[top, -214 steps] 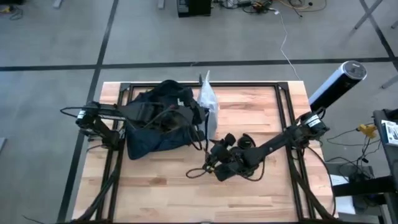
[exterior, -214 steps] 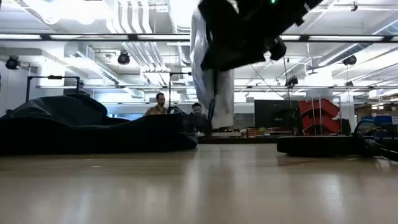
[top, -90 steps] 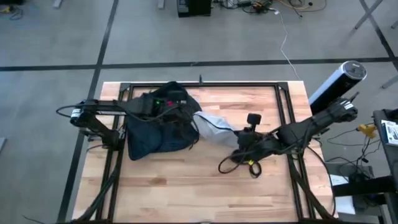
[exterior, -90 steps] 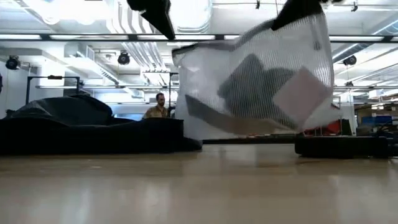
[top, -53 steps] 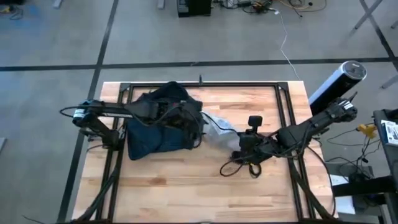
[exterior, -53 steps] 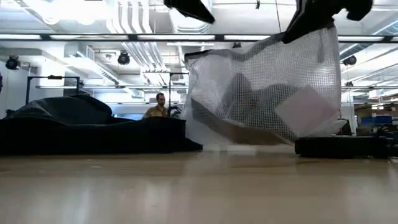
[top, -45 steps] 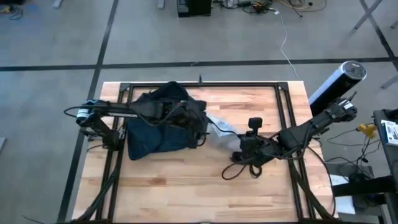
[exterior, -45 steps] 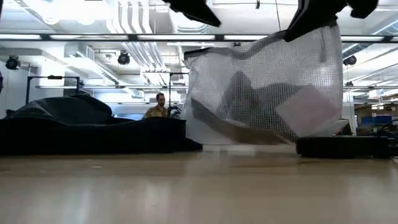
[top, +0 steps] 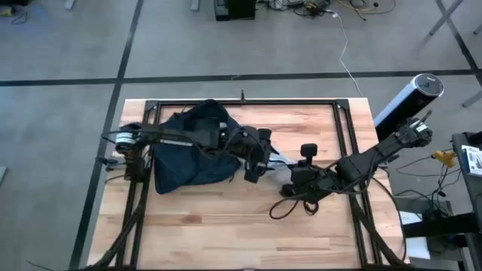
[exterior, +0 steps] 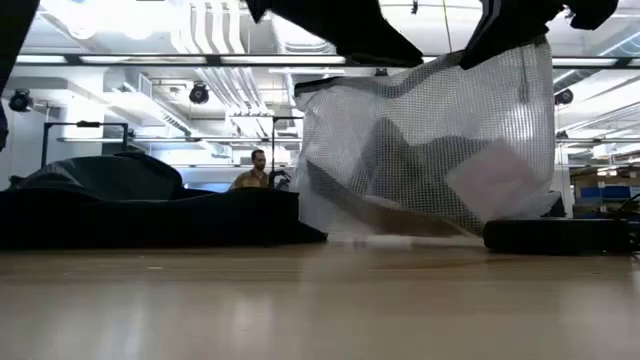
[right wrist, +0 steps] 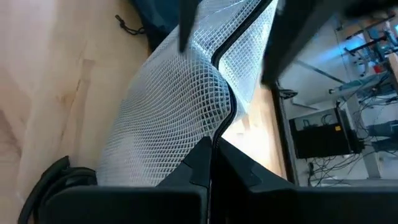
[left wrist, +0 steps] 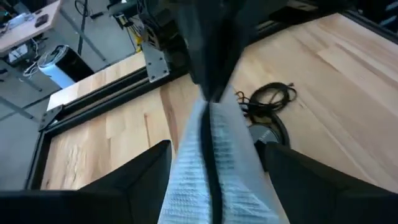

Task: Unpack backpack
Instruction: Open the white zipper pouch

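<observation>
The dark navy backpack (top: pixel 188 147) lies slumped on the table's far left, also seen in the low view (exterior: pixel 130 205). A silvery mesh pouch (exterior: pixel 430 150) with dark things inside hangs right of it, held by my right gripper (top: pixel 290 175), which is shut on it. My left gripper (top: pixel 256 154) reaches over the backpack and is open. Its fingers (left wrist: pixel 149 174) stand on either side of the pouch's top edge (left wrist: pixel 211 162) without touching it. Black headphones (top: pixel 290 202) with cables lie near the right gripper. My right gripper pinches the pouch's dark-trimmed top edge (right wrist: pixel 214 134) between its two fingers, at the corner away from the backpack (exterior: pixel 525 45). The fingers slant down from the table's right side. The pouch hangs below them, its lower edge (exterior: pixel 380 236) at or just above the table.
A black frame (top: pixel 343 128) runs around the table's far part. A coiled cable (left wrist: pixel 270 96) lies beside the headphones (exterior: pixel 560 235). Bare wood (top: pixel 226 226) fills the near half of the table. People sit in the room beyond.
My left gripper has gone from above the backpack toward the table's right, up to the pouch's top edge. My right gripper has drawn the pouch a little farther toward the right edge, away from the backpack, and the pouch still hangs below it.
</observation>
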{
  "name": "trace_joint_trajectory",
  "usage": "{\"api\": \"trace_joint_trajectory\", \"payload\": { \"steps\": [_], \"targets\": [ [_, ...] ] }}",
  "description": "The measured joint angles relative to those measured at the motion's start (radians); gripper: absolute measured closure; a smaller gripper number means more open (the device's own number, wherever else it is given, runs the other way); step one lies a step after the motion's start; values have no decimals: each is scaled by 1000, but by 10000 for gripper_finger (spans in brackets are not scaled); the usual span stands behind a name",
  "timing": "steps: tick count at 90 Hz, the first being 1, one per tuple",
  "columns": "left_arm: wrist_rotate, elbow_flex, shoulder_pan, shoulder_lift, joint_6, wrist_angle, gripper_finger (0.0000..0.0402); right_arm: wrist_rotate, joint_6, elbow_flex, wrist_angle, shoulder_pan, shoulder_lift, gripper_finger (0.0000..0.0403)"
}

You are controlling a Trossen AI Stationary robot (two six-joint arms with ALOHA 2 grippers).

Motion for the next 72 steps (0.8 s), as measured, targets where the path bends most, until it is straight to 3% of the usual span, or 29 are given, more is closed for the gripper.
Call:
{"api": "trace_joint_trajectory", "payload": {
  "steps": [11,28,37,52,72],
  "targets": [
    [66,0,17,47,-27,88,162,-24,-8,-26,9,0,0,403],
    [81,0,21,105,-32,139,200,-46,-11,-40,30,0,0,403],
    [83,0,23,131,-34,146,254,-51,-43,-40,53,-1,1,403],
    [70,2,23,135,-48,130,384,-47,-36,-38,47,-1,1,403],
    [1,4,24,22,-33,-38,400,-42,114,145,-185,32,-14,393]
  ]
}}
